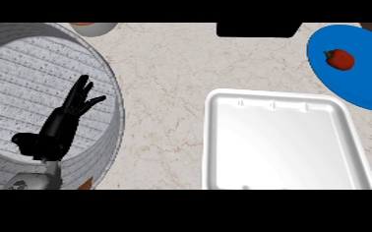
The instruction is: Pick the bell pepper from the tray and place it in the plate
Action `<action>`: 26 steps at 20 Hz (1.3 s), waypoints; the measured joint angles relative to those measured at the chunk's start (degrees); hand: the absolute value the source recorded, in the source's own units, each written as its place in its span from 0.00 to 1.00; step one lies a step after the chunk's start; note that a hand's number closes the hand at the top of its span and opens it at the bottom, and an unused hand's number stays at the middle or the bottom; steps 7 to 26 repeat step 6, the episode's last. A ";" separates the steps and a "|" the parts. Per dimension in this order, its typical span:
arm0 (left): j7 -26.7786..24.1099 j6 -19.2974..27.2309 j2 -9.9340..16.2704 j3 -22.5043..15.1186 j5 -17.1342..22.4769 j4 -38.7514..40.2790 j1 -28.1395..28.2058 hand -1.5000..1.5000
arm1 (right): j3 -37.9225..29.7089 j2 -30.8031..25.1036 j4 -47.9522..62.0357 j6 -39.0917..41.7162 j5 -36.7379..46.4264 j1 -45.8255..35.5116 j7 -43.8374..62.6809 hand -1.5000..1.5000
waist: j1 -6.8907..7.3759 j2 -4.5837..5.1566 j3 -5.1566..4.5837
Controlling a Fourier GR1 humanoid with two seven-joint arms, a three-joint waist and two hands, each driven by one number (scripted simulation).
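Head view: bell pepper already on our blue plate, far right; white tray between. Left hand far left, fingers straight, holding nothing; right hand unseen.

Even bright light, glare on tray

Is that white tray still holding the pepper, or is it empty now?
Empty. The white tray shows only its bare inside, while the red bell pepper lies on the blue plate at the upper right.
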 measured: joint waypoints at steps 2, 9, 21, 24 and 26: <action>-0.25 0.11 -0.18 -0.02 -0.16 -0.02 -0.04 0.50 | 0.24 -0.32 -0.53 0.10 0.24 1.13 -0.12 0.00 | 0.15 0.06 0.00; 0.18 0.04 -0.23 0.25 0.22 -0.11 -0.18 0.50 | 0.28 -0.03 -1.49 -0.64 0.30 3.33 -1.36 0.00 | 0.28 0.16 0.03; 0.18 0.04 -0.23 0.25 0.22 -0.11 -0.18 0.50 | 0.28 -0.03 -1.49 -0.64 0.30 3.33 -1.36 0.00 | 0.28 0.16 0.03; 0.18 0.04 -0.23 0.25 0.22 -0.11 -0.18 0.50 | 0.28 -0.03 -1.49 -0.64 0.30 3.33 -1.36 0.00 | 0.28 0.16 0.03; 0.18 0.04 -0.23 0.25 0.22 -0.11 -0.18 0.50 | 0.28 -0.03 -1.49 -0.64 0.30 3.33 -1.36 0.00 | 0.28 0.16 0.03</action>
